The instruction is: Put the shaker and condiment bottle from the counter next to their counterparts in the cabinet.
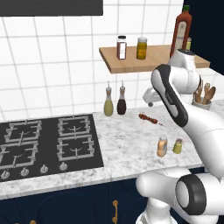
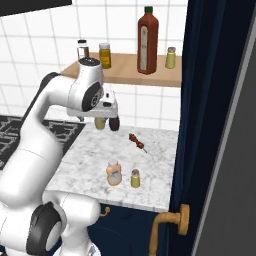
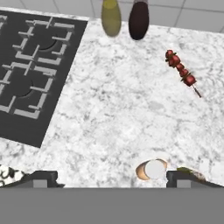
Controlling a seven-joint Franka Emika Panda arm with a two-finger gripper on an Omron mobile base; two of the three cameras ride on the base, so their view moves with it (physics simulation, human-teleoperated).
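Note:
The peach-orange condiment bottle (image 1: 162, 146) and the tiny yellow-green shaker (image 1: 177, 145) stand side by side near the front edge of the marbled counter (image 1: 127, 144). From above, the condiment bottle (image 3: 151, 169) lies just inside my right fingertip (image 3: 183, 177), which partly hides the shaker (image 3: 191, 172). My gripper (image 3: 111, 179) hangs well above the counter, open and empty; the gripper (image 2: 107, 114) points downward. On the wooden cabinet shelf (image 2: 125, 70) stand the tall red-brown bottle (image 2: 147, 41) and the twin shaker (image 2: 170, 58).
A black gas hob (image 1: 43, 140) fills the counter's left. Yellow and dark cruets (image 1: 114, 105) stand by the wall, and a meat skewer (image 1: 148, 118) lies mid-counter. Two jars (image 1: 131, 47) occupy the shelf's left end. A utensil holder (image 1: 202, 98) and a navy cupboard door (image 2: 210, 125) stand at right.

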